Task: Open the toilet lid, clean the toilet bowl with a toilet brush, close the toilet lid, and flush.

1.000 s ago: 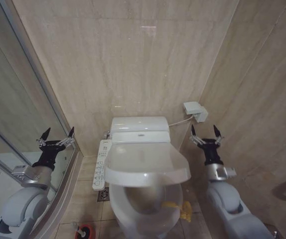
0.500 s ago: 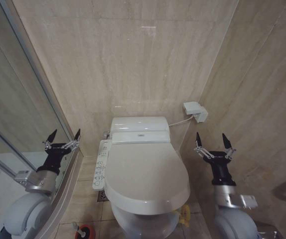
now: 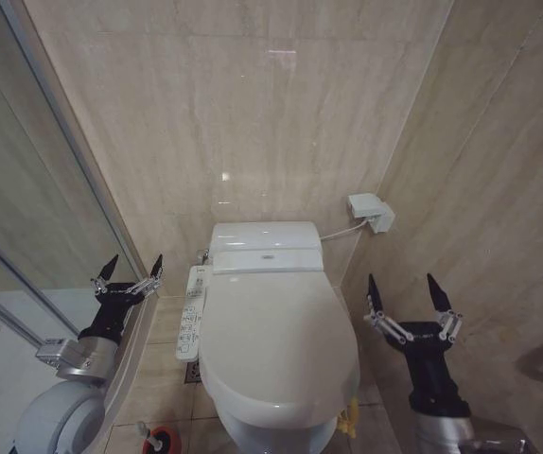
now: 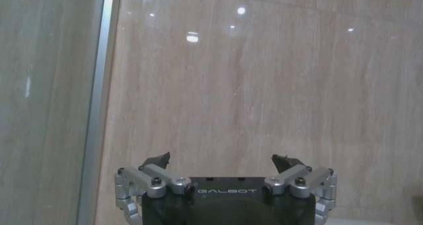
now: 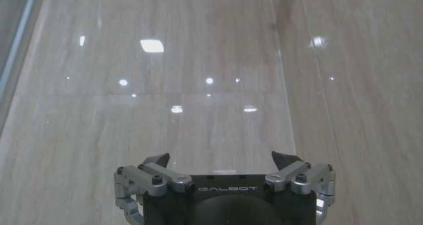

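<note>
Left arm: I held it raised at the toilet's left by the glass shower wall [image 3: 35, 189], left gripper [image 3: 131, 268] pointing forward, fingers spread, empty.
Right arm: I held it pointing forward and slightly up at the toilet's right, right gripper [image 3: 408, 293] wide apart, holding nothing.
Lid: large smooth white plastic oval toilet lid [image 3: 276, 336] was still sinking shut over the bowl.
Brush: pale handle in small round red holder [image 3: 161, 440] on the floor, left of the toilet base.
</note>
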`<state>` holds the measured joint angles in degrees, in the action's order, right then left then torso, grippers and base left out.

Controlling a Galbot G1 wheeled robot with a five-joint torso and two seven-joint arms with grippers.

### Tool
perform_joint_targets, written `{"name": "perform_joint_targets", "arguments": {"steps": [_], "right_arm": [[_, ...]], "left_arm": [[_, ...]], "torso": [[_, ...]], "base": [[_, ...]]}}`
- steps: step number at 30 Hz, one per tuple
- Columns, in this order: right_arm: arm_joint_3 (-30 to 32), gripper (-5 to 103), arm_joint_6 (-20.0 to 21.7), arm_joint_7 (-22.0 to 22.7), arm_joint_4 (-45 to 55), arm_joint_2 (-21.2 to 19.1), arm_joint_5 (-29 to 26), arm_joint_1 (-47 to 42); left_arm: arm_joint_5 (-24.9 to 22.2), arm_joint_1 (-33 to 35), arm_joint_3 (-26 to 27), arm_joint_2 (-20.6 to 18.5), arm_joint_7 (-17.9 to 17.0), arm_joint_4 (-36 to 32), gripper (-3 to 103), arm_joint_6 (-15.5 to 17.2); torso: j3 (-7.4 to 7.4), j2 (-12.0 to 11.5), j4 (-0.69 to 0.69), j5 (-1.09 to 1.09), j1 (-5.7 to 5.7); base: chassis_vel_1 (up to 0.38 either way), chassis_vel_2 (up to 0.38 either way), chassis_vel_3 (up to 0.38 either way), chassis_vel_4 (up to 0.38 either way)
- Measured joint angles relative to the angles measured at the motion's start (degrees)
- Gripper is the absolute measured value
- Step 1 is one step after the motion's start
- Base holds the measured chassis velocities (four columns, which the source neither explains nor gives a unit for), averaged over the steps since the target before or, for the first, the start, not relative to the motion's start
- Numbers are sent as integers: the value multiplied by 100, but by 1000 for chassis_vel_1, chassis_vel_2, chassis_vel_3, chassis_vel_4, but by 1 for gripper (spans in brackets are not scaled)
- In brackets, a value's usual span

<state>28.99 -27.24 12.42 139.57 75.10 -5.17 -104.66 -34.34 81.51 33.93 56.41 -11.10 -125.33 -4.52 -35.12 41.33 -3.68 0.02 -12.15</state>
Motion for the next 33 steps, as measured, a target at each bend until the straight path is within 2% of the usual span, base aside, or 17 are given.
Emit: {"name": "perform_joint_targets", "arguments": {"steps": [5,14,22,33], "right_arm": [[1,100,-41,-3,6,72,33,-60],[-24,100,-242,65,-701,393,53,143],[291,100,-18,172,-747,713,-344,636],[486,100,54,76,-766,709,-615,865]], "left_arm": [[-14,-2,10,-30,0,-2,100,-30],[-91,-116,76,-60,27,-156,100,-59],[-73,-70,99,-57,77,-240,100,-109],[-70,-54,154,-83,84,-202,100,-110]], "torso": [[0,0,1,1,0],[0,-1,0,2,0],[0,-1,0,1,0],[-1,-1,1,1,0]], "base": [[0,0,0,0],[0,0,0,0],[0,0,0,0],[0,0,0,0]]}}
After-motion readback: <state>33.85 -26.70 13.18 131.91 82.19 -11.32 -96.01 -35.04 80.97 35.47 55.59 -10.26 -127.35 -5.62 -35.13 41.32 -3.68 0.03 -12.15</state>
